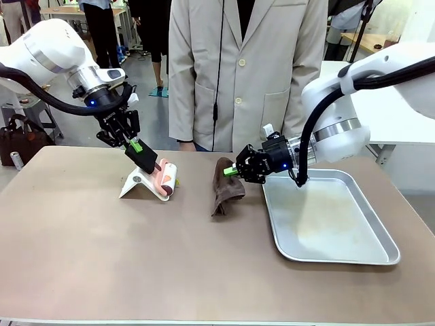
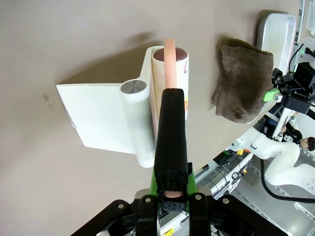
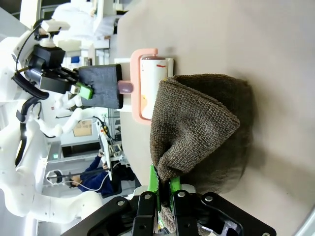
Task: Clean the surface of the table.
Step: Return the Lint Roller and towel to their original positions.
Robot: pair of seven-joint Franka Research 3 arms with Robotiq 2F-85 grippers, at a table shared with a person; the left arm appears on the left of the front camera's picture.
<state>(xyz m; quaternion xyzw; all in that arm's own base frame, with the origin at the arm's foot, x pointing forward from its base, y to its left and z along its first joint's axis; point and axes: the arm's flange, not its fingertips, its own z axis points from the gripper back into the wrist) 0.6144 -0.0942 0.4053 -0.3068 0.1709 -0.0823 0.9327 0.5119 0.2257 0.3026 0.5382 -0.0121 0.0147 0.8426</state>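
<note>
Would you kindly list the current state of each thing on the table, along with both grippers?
Pink-framed lint roller with black foam handle: handle gripped, roll resting in its white stand.
White plastic stand: on the table, roller seated in it.
Brown knitted cloth: pinched at one edge, bunched, hanging to the table.
Shallow silver metal tray: flat.
Left gripper: shut on the handle.
Right gripper: shut on the cloth.

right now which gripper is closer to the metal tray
Right. The right gripper holds the brown cloth just beside the tray's far-left corner; the left gripper grips the lint roller farther left.
</note>
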